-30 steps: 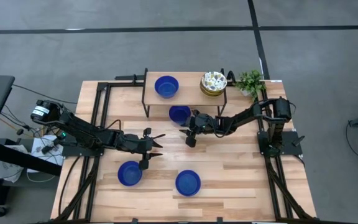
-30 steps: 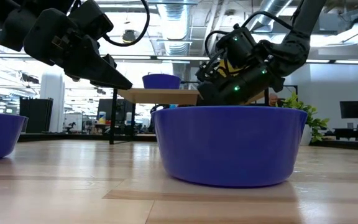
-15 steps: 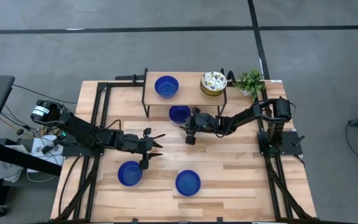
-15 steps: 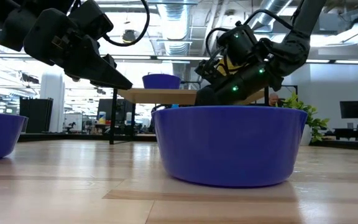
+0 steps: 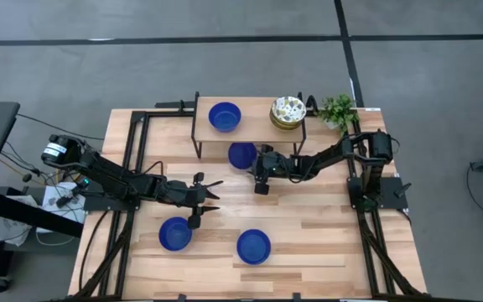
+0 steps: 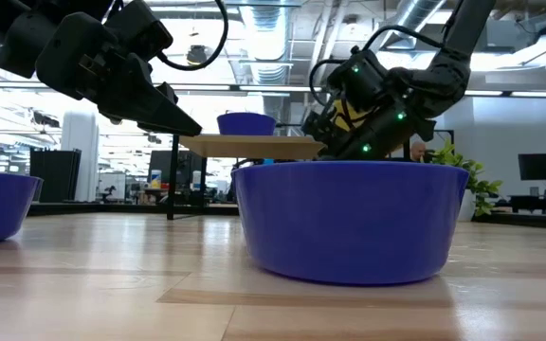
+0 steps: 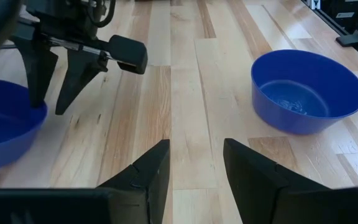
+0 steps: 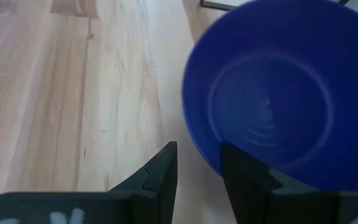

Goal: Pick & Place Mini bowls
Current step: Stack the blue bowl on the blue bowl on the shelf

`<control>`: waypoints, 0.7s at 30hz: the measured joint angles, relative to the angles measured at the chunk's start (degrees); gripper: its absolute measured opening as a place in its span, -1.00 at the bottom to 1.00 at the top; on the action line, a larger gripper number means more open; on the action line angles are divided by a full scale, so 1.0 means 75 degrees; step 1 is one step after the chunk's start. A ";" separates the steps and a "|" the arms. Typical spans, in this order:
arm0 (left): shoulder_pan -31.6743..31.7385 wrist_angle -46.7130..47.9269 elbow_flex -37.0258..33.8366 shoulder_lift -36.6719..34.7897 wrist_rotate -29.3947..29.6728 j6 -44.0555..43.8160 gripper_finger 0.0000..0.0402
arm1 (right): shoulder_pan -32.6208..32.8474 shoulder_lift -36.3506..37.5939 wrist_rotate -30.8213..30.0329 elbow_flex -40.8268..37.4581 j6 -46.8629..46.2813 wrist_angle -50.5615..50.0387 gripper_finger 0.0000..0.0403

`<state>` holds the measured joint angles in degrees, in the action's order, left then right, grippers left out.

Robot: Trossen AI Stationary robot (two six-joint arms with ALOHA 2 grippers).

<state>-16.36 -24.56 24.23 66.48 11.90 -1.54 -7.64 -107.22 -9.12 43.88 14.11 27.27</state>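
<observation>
A blue mini bowl (image 5: 241, 154) at centre frame, under the shelf (image 5: 250, 126), is being approached by the right gripper (image 5: 257, 169); its empty fingers (image 8: 160, 174) are spread, one at the rim. Next, a rim pinch is called for. The left gripper (image 5: 212, 190), also spread, waits centre-left.

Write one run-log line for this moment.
left hand: open, mid-table, empty | right hand: open at rim of blue bowl under shelf | two blue bowls near front edge

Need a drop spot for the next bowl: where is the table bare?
Bare wood right of the front blue bowl, toward the right frame rail. Crowded: mid-table between both pincers, left pincer, right pincer, by the shelf-side bowl.
</observation>
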 joint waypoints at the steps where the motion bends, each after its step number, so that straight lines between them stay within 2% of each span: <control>1: 0.0001 0.0000 0.0000 0.0001 0.0000 0.0000 -0.26 | 0.0000 0.0000 0.0000 0.0000 0.0007 -0.0012 -0.44; 21: 0.0002 -0.0003 0.0000 0.0000 0.0000 -0.0003 -0.26 | 0.0000 0.0000 -0.0231 0.0000 0.1577 0.0084 -0.46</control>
<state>-16.34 -24.58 24.23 66.48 11.90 -1.56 -7.64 -107.22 -10.85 43.88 25.94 27.90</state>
